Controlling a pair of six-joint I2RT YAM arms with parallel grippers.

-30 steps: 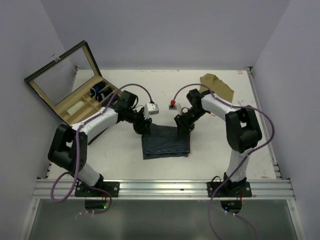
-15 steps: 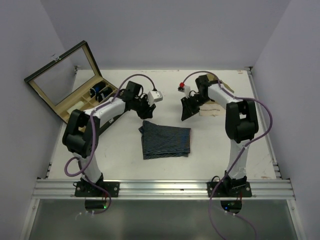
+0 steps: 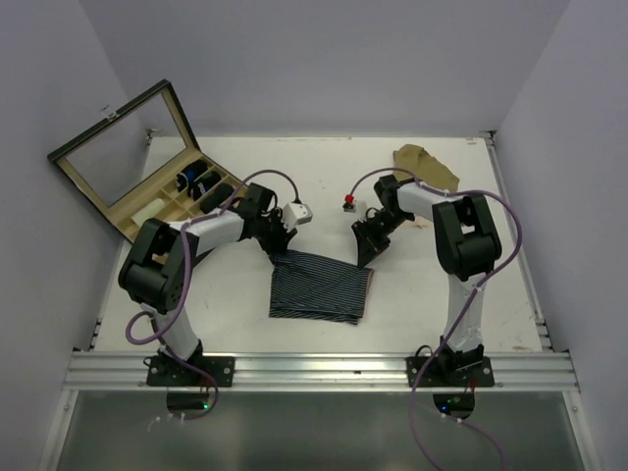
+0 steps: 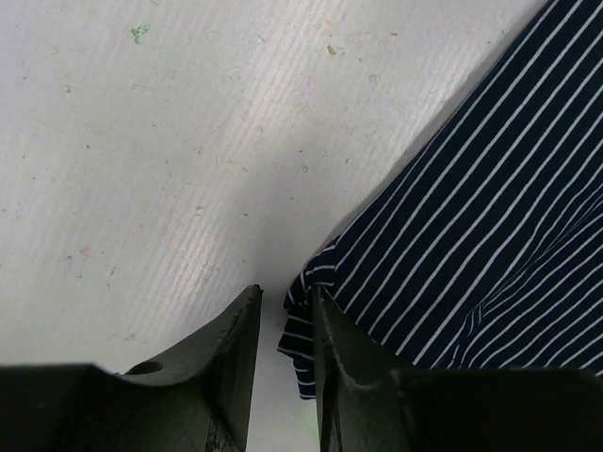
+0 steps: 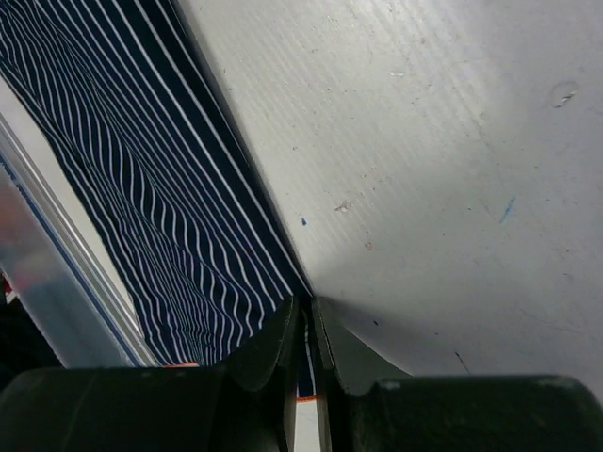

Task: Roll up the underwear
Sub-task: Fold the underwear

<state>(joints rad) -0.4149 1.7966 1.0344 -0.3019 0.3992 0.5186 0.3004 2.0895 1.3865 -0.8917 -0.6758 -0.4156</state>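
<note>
At the near edge, a ribbed aluminium rail (image 3: 314, 370) is seen carrying both arm bases. Beyond it, on the white, faintly scuffed bench (image 3: 471, 294), the underwear (image 3: 319, 287) is spread flat near the middle. It is a soft knit, dark navy with thin white stripes, and its outline is four-sided but skewed.

Its two far corners are taken by the arms. The jaws of the left gripper (image 4: 285, 309) are drawn narrow on the far left corner, where a crumpled tip of striped fabric is caught between the dark fingers. The jaws of the right gripper (image 5: 306, 315) are pressed almost together on the thin hem at the far right corner. The pinch itself is lost in shadow.

Farther back on the left, a wooden box (image 3: 126, 157) with compartments is stood open, its glazed lid propped up. Dark rolled items and a pale block can be made out inside. At the far right, a crumpled tan cloth (image 3: 429, 165) is partly hidden behind the right arm.
</note>
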